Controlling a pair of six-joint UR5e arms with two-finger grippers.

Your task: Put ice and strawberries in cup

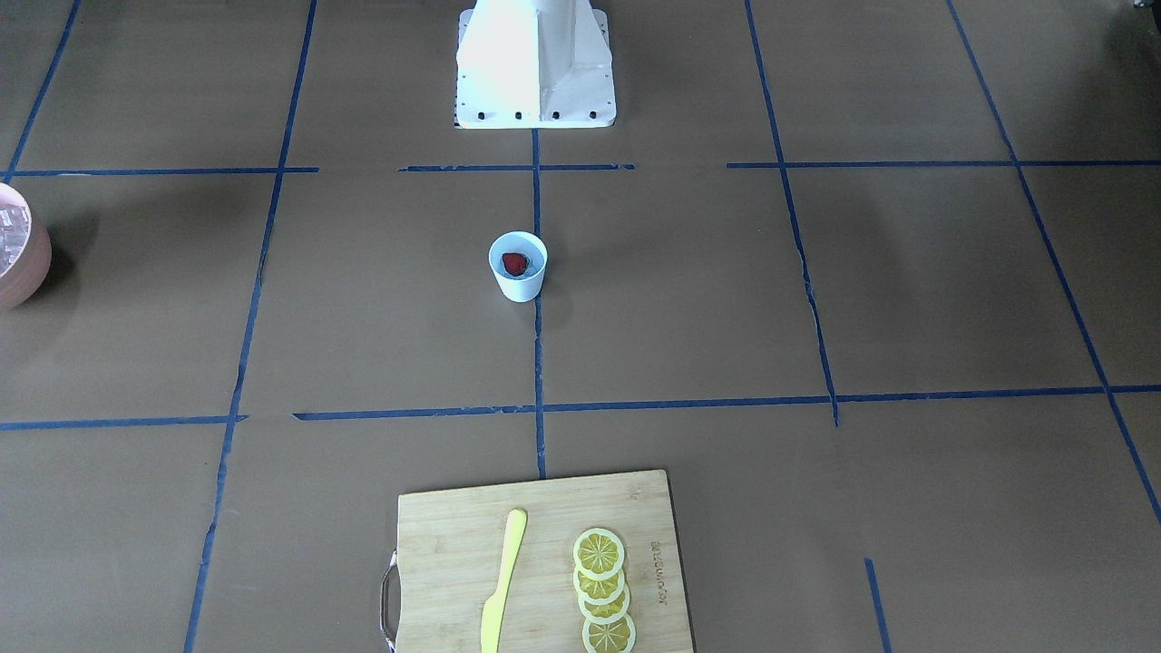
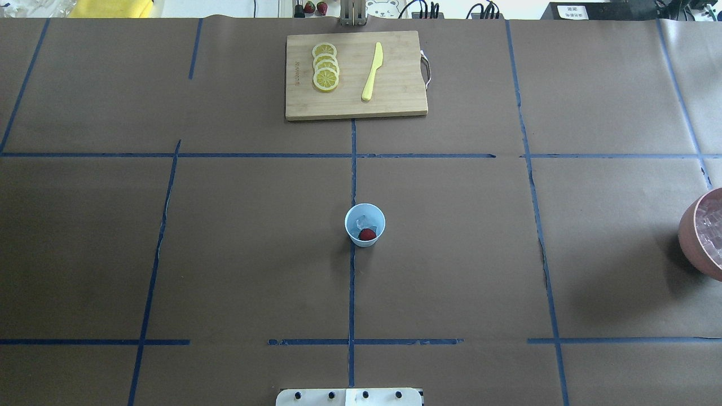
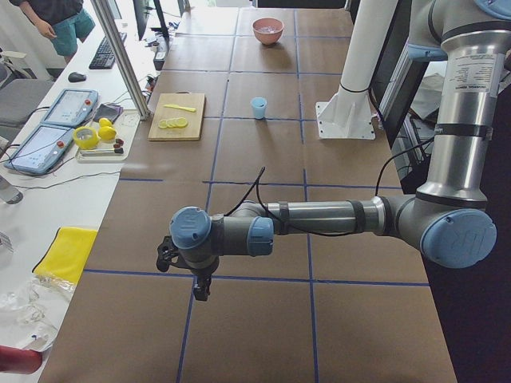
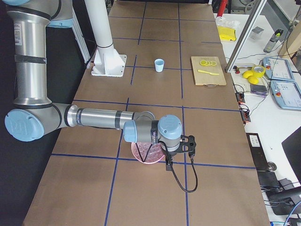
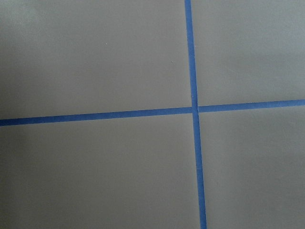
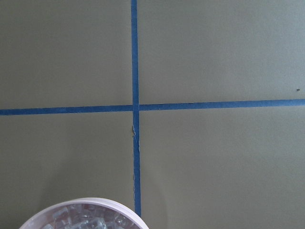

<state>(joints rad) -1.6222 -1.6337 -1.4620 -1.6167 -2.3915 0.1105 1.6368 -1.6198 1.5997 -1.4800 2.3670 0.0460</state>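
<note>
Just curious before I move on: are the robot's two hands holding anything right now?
Left gripper: empty.
Right gripper: empty too.

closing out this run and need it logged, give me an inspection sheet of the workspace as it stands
surface: table in brown paper with a blue tape grid; small tear beside one tape line
job's things: cup upright at centre, strawberry and ice inside; more ice in pink bowl at the robot's right edge
clutter: cutting board with lemon slices and yellow knife
grippers: left gripper and right gripper far from cup, side views only; both open
cables: black cable on left arm; black loop at right wrist
surroundings: person; tablets and yellow cloth on side bench
</note>
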